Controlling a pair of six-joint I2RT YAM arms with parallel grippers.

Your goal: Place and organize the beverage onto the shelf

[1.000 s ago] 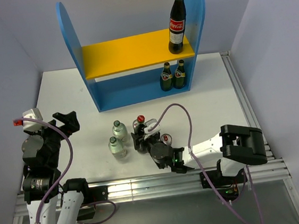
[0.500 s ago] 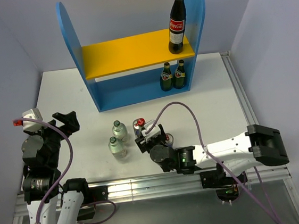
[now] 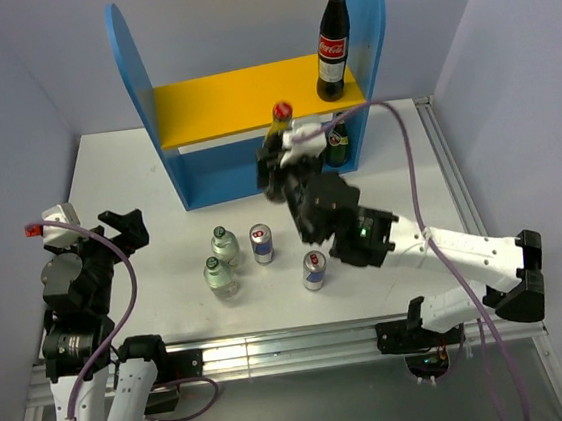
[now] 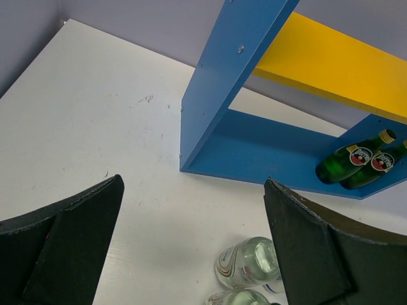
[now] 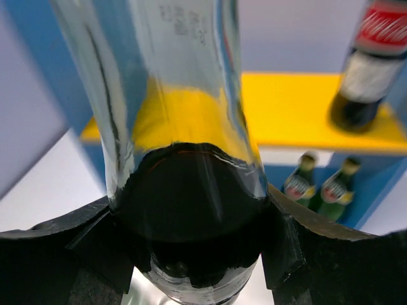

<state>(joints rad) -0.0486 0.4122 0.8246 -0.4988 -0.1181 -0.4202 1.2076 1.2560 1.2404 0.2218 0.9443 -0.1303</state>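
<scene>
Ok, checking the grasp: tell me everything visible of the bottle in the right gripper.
A glass bottle: clear neck with small printed text, dark cola below, red cap seen from above. It is upright, clamped at its body between the black fingers of the right gripper, in front of the shelf.

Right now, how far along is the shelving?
Done: one cola on the yellow board, two green bottles on the base. In hand: second cola in the right fingers, up by the shelf. To do: two clear bottles and two cans on the table. Left fingers open.
</scene>
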